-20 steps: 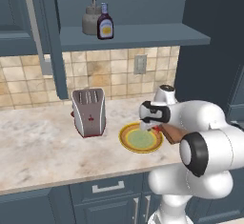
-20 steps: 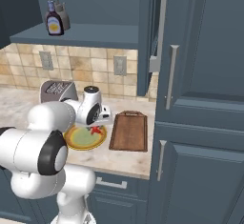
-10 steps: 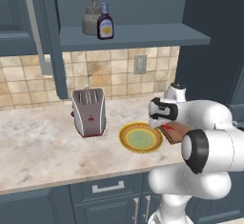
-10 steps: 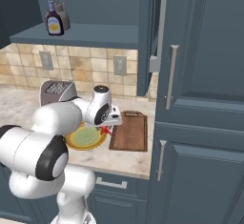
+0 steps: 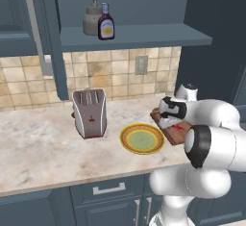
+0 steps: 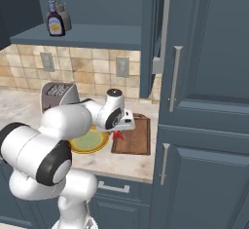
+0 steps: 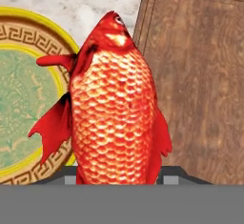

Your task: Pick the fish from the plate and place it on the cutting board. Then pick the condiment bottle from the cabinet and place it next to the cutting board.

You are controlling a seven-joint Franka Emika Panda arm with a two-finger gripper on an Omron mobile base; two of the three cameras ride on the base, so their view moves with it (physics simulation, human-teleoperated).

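Red-orange fish (image 7: 116, 104) was held clamped in the fingers (image 6: 117, 134), lifted off the plate (image 7: 19, 27) | carried at the near-left edge of the cutting board (image 7: 200, 85), not yet laid down | condiment bottle (image 5: 106, 22) was left standing on the cabinet (image 5: 139, 36) shelf, in front of the grey pot.

A silver toaster (image 5: 89, 113) stands upright on the marble counter (image 5: 38, 148), its slots on top. Left of the toaster the counter is bare. Behind the toaster runs a tan tiled wall (image 5: 110, 73) with a grey outlet (image 5: 141, 65) to the toaster's right. High above the toaster, a grey pot (image 5: 90, 22) sits on a shelf. Drawers (image 5: 108, 191) lie below the counter, under the toaster.
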